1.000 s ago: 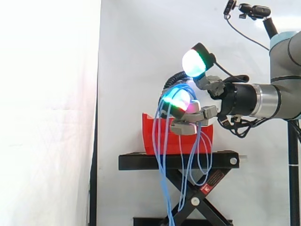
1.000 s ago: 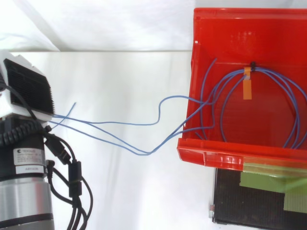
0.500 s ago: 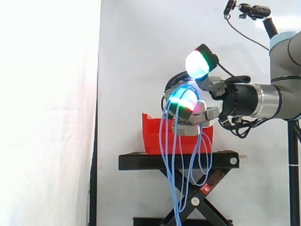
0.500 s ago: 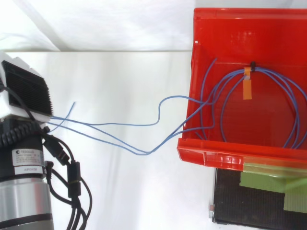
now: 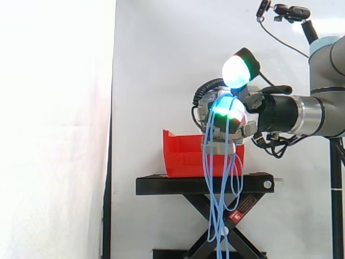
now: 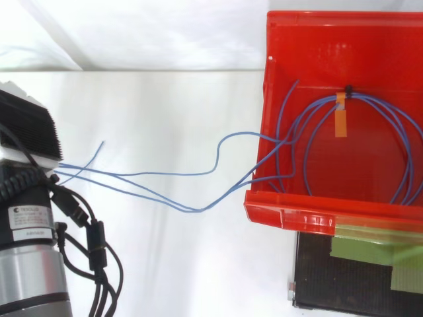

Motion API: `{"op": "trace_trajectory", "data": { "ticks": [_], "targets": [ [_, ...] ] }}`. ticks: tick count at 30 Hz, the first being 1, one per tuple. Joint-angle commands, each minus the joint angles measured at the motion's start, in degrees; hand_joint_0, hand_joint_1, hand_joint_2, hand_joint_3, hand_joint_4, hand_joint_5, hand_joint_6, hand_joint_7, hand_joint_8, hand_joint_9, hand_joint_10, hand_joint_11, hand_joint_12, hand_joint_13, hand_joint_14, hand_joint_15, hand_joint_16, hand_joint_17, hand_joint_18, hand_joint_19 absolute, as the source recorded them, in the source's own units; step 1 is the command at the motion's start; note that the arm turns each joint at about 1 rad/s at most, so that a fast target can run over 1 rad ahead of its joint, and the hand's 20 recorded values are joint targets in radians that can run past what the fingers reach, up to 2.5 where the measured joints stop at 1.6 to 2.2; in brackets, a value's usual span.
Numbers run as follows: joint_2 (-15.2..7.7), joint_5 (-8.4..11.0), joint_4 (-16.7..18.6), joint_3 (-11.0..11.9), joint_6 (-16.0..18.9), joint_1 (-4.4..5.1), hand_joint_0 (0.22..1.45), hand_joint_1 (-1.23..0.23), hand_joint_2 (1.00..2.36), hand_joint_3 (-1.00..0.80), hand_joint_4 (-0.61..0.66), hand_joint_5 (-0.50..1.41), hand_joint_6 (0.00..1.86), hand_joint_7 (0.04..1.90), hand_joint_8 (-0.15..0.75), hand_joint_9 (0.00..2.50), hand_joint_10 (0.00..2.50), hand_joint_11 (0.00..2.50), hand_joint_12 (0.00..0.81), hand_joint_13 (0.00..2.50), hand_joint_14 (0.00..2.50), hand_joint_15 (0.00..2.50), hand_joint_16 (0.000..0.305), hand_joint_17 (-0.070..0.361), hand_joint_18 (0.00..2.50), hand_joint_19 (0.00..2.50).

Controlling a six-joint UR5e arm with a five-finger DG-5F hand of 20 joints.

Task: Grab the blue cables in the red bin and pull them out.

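Blue cables [image 5: 218,216] hang from the hand [image 5: 226,116], fingers curled round them, w/ tied coil lying in red bin [image 6: 310,214], so I'd pull steady & straight away from bin, grip tight, watching strands don't snag on its front rim.

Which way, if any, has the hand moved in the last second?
Yes. In the side view the hand has drawn rightward, from over the red bin's middle to its right end, taking the blue cables along.
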Motion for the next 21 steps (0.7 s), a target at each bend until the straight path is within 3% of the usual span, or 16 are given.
{"op": "trace_trajectory", "data": {
  "ticks": [1, 11, 21],
  "targets": [
    [0.0, -1.40, 0.3, 0.1, -0.4, -0.05, 0.66, -0.71, 1.00, -1.00, 0.25, 1.10, 0.01, 0.80, 0.261, 1.43, 0.03, 0.99, 0.368, 1.61, 0.24, 1.52, 0.050, 0.113, 1.08, 1.14],
    [0.0, -4.82, 3.3, 0.0, -7.6, -0.05, 0.66, -0.71, 1.00, -1.00, 0.25, 1.12, 0.01, 0.80, 0.256, 1.46, 0.03, 0.98, 0.374, 1.63, 0.21, 1.54, 0.050, 0.113, 1.09, 1.13],
    [0.0, -7.64, 4.0, 0.0, -15.9, -0.05, 0.66, -0.71, 1.00, -1.00, 0.25, 1.12, 0.01, 0.80, 0.259, 1.47, 0.03, 0.99, 0.372, 1.63, 0.19, 1.54, 0.050, 0.113, 1.09, 1.14]
  ]
}}
